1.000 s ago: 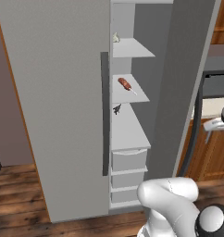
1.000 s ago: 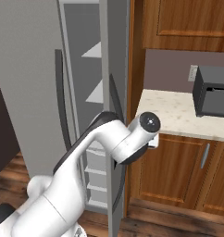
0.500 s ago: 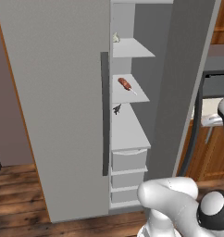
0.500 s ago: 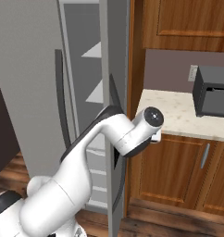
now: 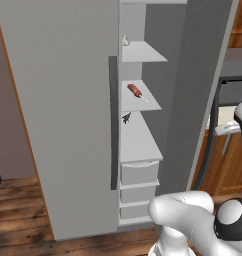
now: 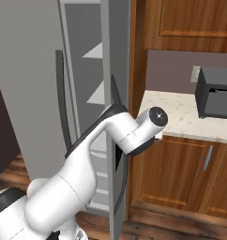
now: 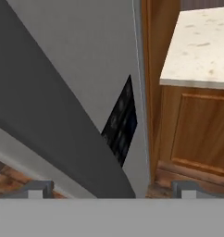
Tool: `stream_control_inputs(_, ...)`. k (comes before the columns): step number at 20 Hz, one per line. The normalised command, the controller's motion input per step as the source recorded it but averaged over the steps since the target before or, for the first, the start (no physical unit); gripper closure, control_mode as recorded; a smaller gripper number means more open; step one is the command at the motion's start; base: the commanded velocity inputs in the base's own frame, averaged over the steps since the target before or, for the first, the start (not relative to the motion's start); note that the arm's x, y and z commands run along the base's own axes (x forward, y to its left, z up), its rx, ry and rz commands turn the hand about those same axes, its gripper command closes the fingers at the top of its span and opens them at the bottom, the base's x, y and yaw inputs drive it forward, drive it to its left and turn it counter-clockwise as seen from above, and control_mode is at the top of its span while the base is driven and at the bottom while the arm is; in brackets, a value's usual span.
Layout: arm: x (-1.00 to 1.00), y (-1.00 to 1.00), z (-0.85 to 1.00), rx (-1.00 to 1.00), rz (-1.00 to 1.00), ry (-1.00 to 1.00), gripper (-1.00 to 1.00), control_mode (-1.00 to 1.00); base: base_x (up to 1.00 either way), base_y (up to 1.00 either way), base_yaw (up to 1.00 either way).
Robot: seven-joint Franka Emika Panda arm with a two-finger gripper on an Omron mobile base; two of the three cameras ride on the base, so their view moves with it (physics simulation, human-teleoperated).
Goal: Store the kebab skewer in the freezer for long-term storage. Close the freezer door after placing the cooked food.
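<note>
On the freezer [image 5: 143, 150] shelf lies the kebab skewer [image 5: 136, 92].

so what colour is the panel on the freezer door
Black: the small dispenser panel on the tall grey freezer door, best in the hand view.

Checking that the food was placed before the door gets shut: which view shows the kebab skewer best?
The left base view: the kebab skewer lies in plain sight on a white shelf inside the freezer. From the right base view the open freezer door stands edge-on and the shelves appear as slivers; the hand view faces that door's black dispenser panel.
</note>
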Motion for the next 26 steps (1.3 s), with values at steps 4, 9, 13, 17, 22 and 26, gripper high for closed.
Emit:
stream_control_inputs(4,0.0,0.3,0.0,0.0,0.1,-0.05,-1.0,-1.0,0.0,0.0,0.0)
stream_control_inputs(9,0.08,0.36,0.0,0.0,0.09,-0.01,-1.0,-1.0,0.0,0.0,0.0)
stream_control_inputs(13,0.18,0.31,0.0,0.0,0.09,0.0,-1.0,-1.0,0.0,0.0,0.0)
stream_control_inputs(17,0.14,0.37,0.0,0.0,0.1,0.0,-1.0,-1.0,0.0,0.0,0.0)
stream_control_inputs(22,0.01,0.62,0.0,-0.01,0.07,0.0,-1.0,-1.0,0.0,0.0,0.0)
stream_control_inputs(26,0.0,0.9,0.0,-0.05,0.01,0.0,-1.0,-1.0,0.0,0.0,0.0)
